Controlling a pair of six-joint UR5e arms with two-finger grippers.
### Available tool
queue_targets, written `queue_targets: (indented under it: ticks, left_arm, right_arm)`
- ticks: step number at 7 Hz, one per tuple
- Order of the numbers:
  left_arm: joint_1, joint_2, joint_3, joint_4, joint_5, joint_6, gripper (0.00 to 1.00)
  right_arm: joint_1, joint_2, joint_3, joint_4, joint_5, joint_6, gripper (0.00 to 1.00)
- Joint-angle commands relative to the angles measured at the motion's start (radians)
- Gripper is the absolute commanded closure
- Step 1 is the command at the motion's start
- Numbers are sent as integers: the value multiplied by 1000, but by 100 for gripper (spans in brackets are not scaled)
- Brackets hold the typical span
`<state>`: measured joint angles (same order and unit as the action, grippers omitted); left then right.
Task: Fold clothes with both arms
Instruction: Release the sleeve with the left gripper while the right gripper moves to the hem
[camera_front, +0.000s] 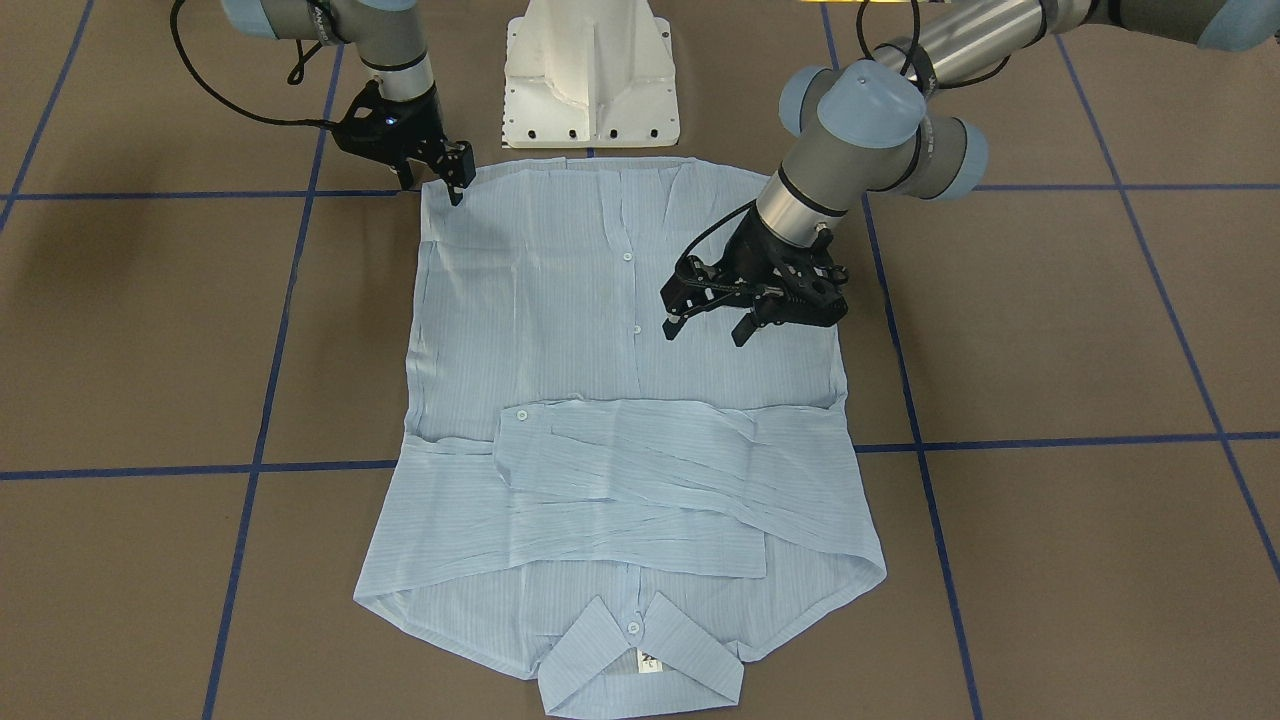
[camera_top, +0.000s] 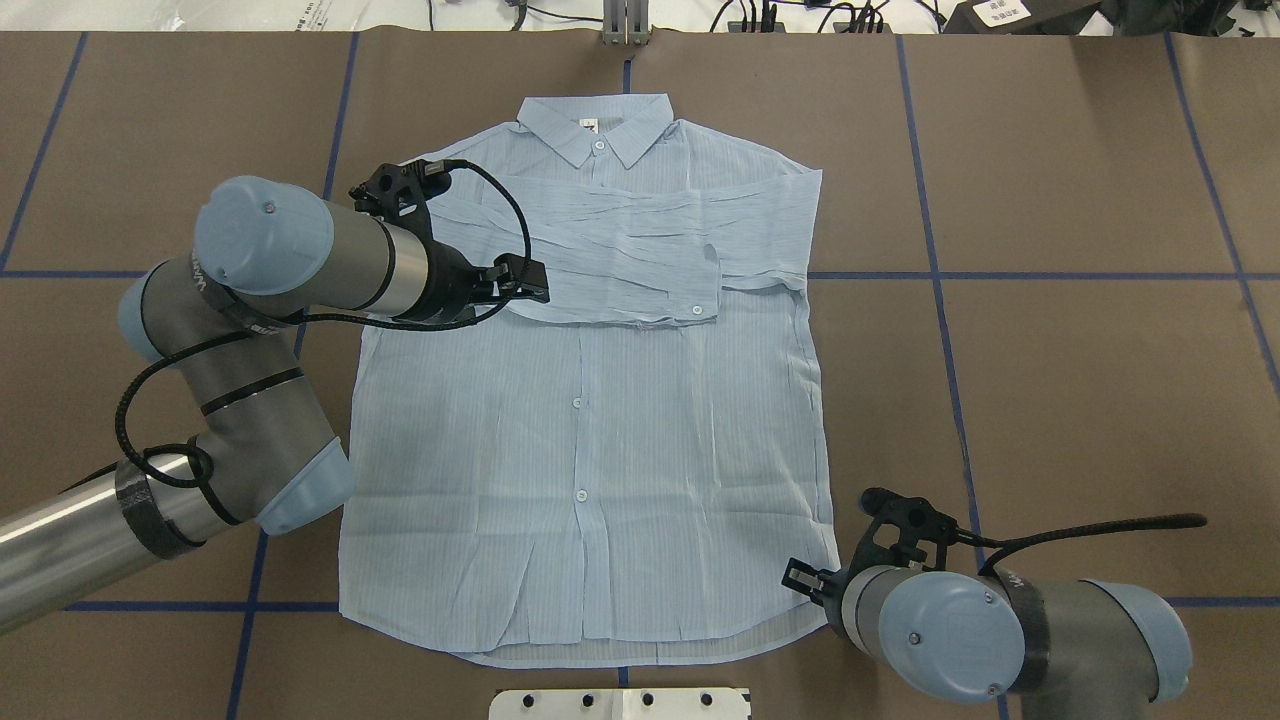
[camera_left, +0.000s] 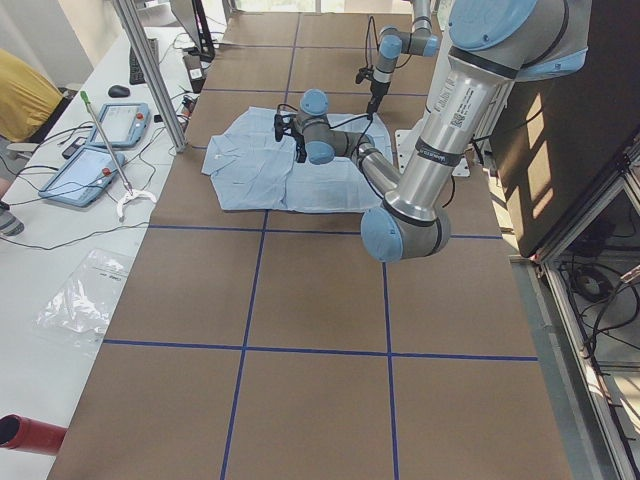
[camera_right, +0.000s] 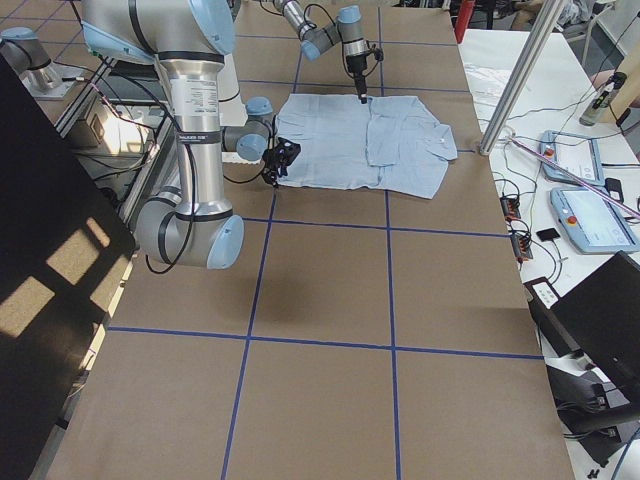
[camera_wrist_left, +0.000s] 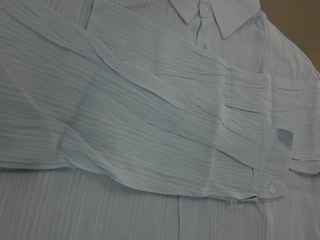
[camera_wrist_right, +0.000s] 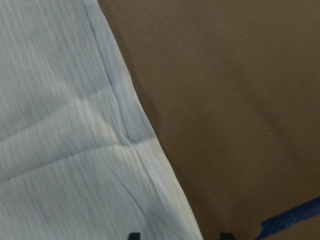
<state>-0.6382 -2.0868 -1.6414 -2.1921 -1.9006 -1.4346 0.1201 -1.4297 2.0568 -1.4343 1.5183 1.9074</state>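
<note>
Your front-facing camera looks steeply down from across the table (camera_front: 1050, 330), the white pedestal (camera_front: 590, 75) at its top edge; your overhead camera looks steeply down from the robot's side, so the shirt (camera_top: 480, 420) shows end for end between them; your side cameras stand well back at either table end, both taking in the whole shirt; your wrist cameras hang close over cloth, the right on its edge.
</note>
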Motion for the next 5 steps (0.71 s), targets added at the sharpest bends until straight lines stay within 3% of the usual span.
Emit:
queue_targets:
  ticks: [1,3,4,5]
  left_arm:
    - [-1,1,0,0,0,-1,0]
    - [-1,2,-2,0,0,-10,0]
    - [-5,17,-18,0,0,-10,0]
    - [-3,107,-87,0,5,-12,0]
  right_arm:
    - [1,0,3,0,0,-1,100]
    - [-5,-8,14,0,2,-1,100]
    - [-5,-59,76,0,8,-4,100]
    - [-13,-128,129,3,10,-4,100]
